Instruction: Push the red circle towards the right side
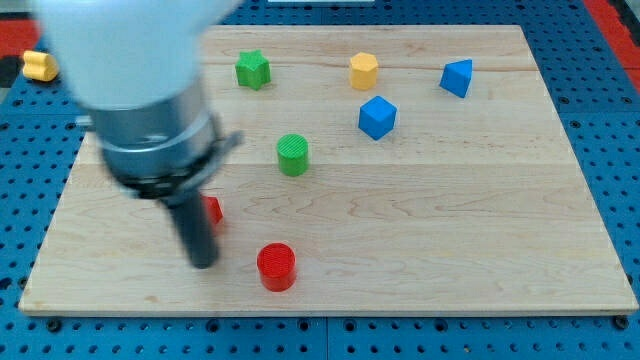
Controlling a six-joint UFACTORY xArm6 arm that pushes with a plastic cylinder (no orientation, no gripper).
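Camera view: my tip [204, 262] sits in the lower left of the frame, on the tabletop [450, 230], with the red circle [276, 267] near it on its right and a small gap between them. There is no pincer on this rig, only the rod, so no open or closed state applies. The red star [212, 211] is largely hidden behind the rod, just above the tip. To push well, the tip should probably meet the circle's left face at mid-height of its outline and travel straight toward the frame's right, since an off-centre contact would likely send it down over the near edge. The wood lane to the right looks free; green circle [292, 155], blue cube [377, 116] and the others lie higher up. Beyond the tabletop is blue pegboard [610, 120], where a yellow block [38, 65] rests at upper left
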